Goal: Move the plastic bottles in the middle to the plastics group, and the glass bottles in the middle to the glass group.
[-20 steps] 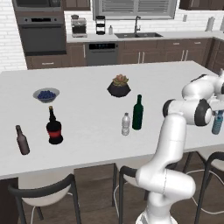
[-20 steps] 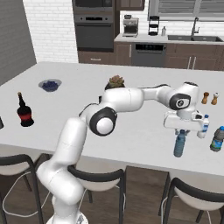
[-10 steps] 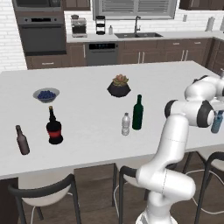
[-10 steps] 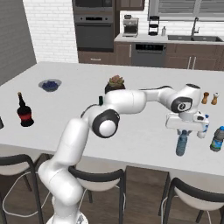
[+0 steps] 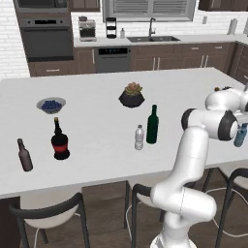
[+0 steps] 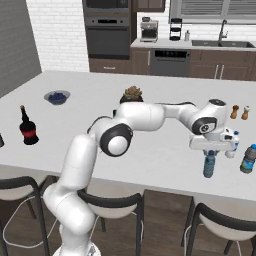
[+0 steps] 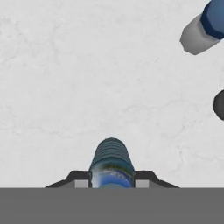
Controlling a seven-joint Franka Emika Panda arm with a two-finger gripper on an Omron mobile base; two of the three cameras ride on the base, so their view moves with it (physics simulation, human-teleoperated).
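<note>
The gripper [image 6: 210, 150] clamps the blue bottle [image 6: 210, 164], which hangs upright below it; the banded bottle [image 6: 247, 159] stands just beside, to the right.

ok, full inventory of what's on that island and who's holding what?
green bottle: 1, dark green, middle of counter
clear bottle: 1, greyish, white cap, beside the green one
blue bottle: 1, blue-tinted, in the gripper near the front edge
labelled bottle: 1, whitish, blue band, right end
black bottle: 1, red label, left side
brown bottle: 1, left edge
shakers: 2, brown, far right
bowl: 1, blue contents
plant: 1, dark pot
gripper: 1, shut on blue bottle
</note>
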